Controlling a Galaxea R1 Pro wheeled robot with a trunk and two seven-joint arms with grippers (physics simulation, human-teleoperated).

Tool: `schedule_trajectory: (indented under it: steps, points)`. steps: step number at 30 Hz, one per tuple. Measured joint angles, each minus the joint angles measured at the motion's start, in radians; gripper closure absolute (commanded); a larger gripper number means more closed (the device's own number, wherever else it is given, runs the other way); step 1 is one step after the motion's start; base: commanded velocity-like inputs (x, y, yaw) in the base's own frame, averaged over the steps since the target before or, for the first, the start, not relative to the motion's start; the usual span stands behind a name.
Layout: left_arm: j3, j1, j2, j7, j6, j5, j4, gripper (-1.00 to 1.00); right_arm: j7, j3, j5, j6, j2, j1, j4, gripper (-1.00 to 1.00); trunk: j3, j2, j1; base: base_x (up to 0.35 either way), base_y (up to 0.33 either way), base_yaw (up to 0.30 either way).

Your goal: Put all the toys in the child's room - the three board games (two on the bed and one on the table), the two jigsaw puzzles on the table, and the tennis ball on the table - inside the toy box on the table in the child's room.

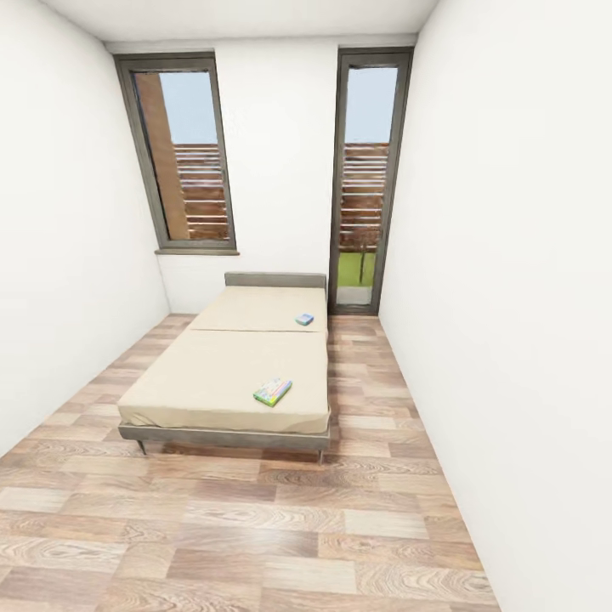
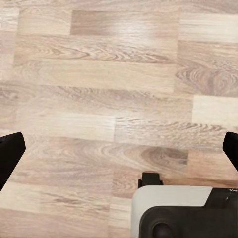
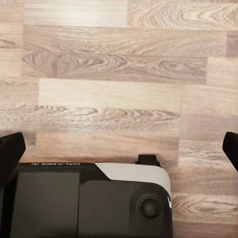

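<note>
Two board games lie on the bed (image 1: 221,374): a blue one (image 1: 304,320) near the headboard, a green-edged one (image 1: 273,392) near the foot. Both grippers (image 2: 119,148) (image 3: 119,148) hang wide open, empty, over floor (image 1: 255,527). The base should approach squarely along the bed's right side.

1. The left gripper (image 2: 119,151) points down at the wood-plank floor (image 2: 99,84); its black fingertips (image 2: 9,151) stand wide apart.
2. The robot's grey-and-black base (image 2: 183,213) sits below.
</note>
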Motion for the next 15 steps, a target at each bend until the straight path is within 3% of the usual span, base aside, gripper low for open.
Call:
schedule_trajectory:
  steps: [4, 9, 12, 13, 15]
  points:
    - [0.008, -0.001, 0.002, 0.000, 0.002, 0.004, -0.011, -1.00, 0.000, -0.001, -0.001, 0.000, 0.004, 0.000, -0.014, -1.00, 0.000, 0.000, 0.000, 0.001, 0.000, 0.000]
    - [0.012, -0.017, 0.004, 0.001, 0.063, 0.007, -0.106, -1.00, 0.002, -0.008, -0.009, 0.051, 0.028, -0.007, -0.141, -1.00, 0.000, 0.000, 0.000, 0.000, 0.000, 0.000]
    - [0.014, -0.042, 0.007, 0.000, 0.203, 0.008, -0.218, -1.00, -0.004, -0.016, -0.014, 0.153, 0.028, -0.016, -0.268, -1.00, 0.000, 0.000, 0.000, 0.000, 0.000, 0.000]
    - [0.015, -0.055, 0.009, -0.002, 0.288, 0.009, -0.282, -1.00, -0.009, -0.028, -0.019, 0.223, 0.027, -0.026, -0.334, -1.00, 0.000, 0.000, 0.000, 0.000, 0.000, 0.000]
    - [0.022, -0.069, 0.010, -0.010, 0.380, 0.012, -0.350, -1.00, -0.012, -0.051, -0.029, 0.290, 0.027, -0.038, -0.396, -1.00, 0.000, 0.000, 0.000, 0.000, 0.000, 0.000]
